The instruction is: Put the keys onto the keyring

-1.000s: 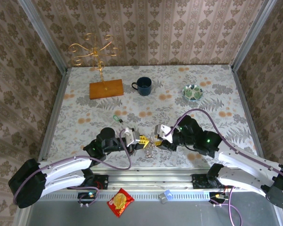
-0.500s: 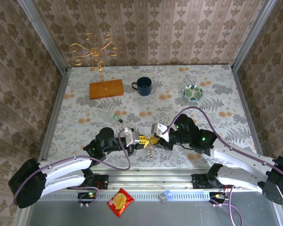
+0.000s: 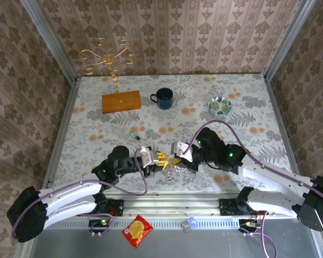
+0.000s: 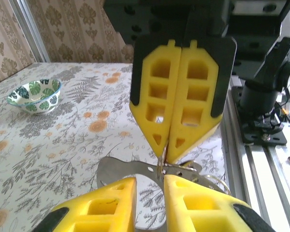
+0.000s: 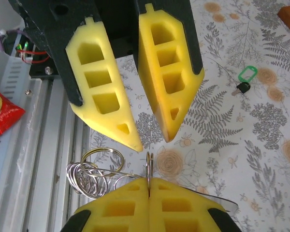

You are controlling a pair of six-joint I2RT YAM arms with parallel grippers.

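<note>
judging by its thin wire loops, the keyring [image 5: 93, 175] should be light, springy and slick, apt to swing or twist out of a loose pinch. it wants holding on the flat of one coil near the split, leaving the end free to pry. it sits by the near edge of the table [image 5: 261, 145], between the two arms. the right gripper [image 5: 149, 182] is closed tight on the edge of one ring. the left gripper [image 5: 152, 140] faces it tip to tip, jaws a narrow slit apart, gripping nothing i can make out. the green-headed key [image 5: 246, 76] lies well apart on the table, small and stiff, best taken by its plastic head. since a second ago the right gripper has slid toward the left one and gone from partly open to shut, the left has cracked open from shut, and the key has not moved.
</note>
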